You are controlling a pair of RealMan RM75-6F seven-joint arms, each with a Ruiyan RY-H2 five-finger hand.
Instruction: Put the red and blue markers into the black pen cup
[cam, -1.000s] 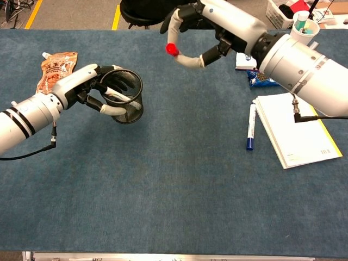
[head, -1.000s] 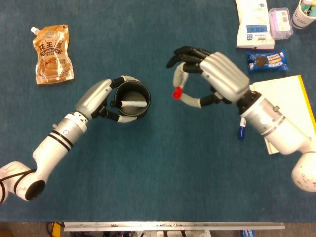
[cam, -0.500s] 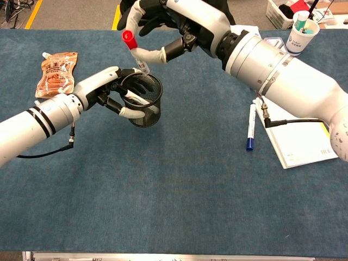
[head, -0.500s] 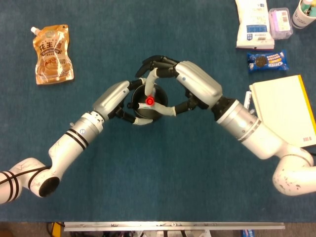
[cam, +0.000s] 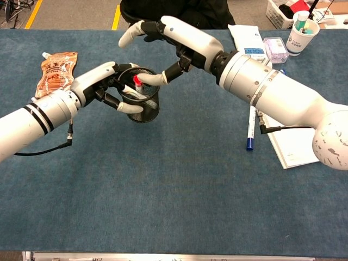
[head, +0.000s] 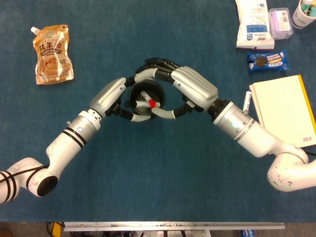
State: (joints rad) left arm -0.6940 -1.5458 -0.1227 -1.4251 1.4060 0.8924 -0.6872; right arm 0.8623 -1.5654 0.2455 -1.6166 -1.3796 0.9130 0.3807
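left hand (cam: 106, 81): we grip the black pen cup (cam: 143, 101) with fingers wrapped around its rim and mesh wall; same hand in the head view (head: 114, 96), on the cup's left side.
right hand (cam: 166, 41): we hold it over the cup mouth, fingers spread and arched above the rim, holding nothing; head view (head: 185, 89) shows it covering the cup's right side.
red marker (cam: 137, 82): inside the cup, leaning tilted, red cap up and just above the rim; in the head view (head: 149, 101) it lies across the cup's opening, its cap still at our right thumb's tip.
black pen cup, head view (head: 139, 93): upright above the blue table (head: 163, 173), between both hands.
blue marker (cam: 250, 128): lying on the table, blue cap toward the camera, just beside the notebook (cam: 296, 147), partly under our right forearm, well apart from the cup.
notebook, head view (head: 286, 108): flat near the right edge.
snack pouch (head: 52, 48): orange, far left, well apart from the cup.
cookie pack (head: 266, 61): blue, top right, near the white packet (head: 253, 22).
paper cup (cam: 302, 30): far right corner, things standing in it.
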